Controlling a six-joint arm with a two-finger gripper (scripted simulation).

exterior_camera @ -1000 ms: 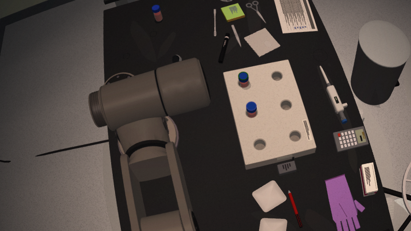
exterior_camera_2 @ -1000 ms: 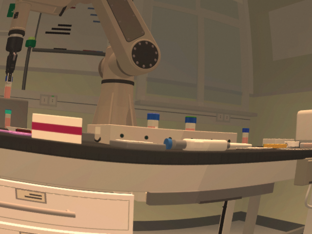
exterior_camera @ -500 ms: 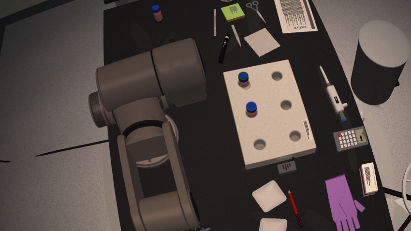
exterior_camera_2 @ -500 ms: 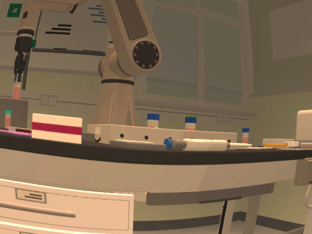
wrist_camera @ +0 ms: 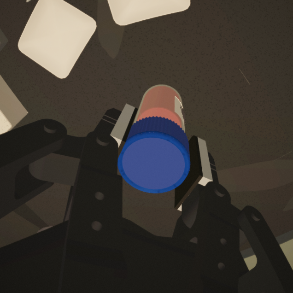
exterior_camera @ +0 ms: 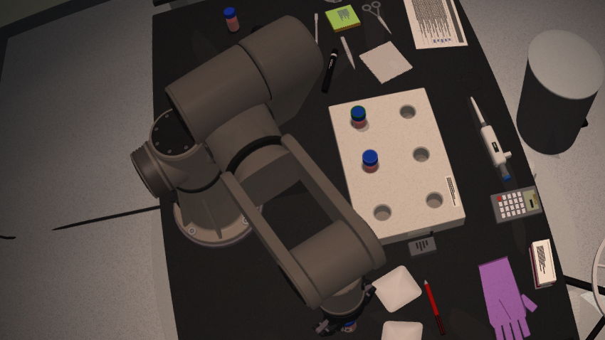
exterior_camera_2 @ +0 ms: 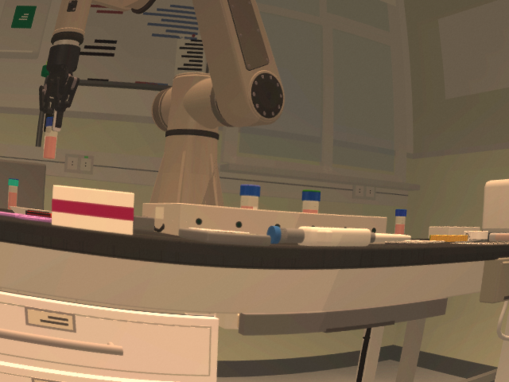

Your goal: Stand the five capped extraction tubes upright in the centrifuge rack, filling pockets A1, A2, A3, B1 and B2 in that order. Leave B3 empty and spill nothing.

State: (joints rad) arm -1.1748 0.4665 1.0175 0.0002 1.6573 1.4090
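On the dark bench the white six-pocket centrifuge rack (exterior_camera: 395,165) holds two blue-capped tubes upright in its left column: one in the far pocket (exterior_camera: 358,116) and one in the middle pocket (exterior_camera: 370,160); its other pockets stand empty. Another blue-capped tube (exterior_camera: 231,18) stands at the bench's far left corner, and a teal-capped tube (exterior_camera_2: 12,192) stands at the near end. My gripper (exterior_camera_2: 50,123) hangs high above the near end of the bench, beside the rack's near edge, closed around a blue-capped tube of pink liquid (wrist_camera: 160,131) that hangs upright.
My arm (exterior_camera: 262,169) spans the bench left of the rack. Two white weigh boats (exterior_camera: 396,289), a red pencil (exterior_camera: 434,306) and a purple glove (exterior_camera: 505,298) lie below the gripper's end. A pipette (exterior_camera: 490,141), calculator (exterior_camera: 516,204) and striped box (exterior_camera_2: 93,209) sit right.
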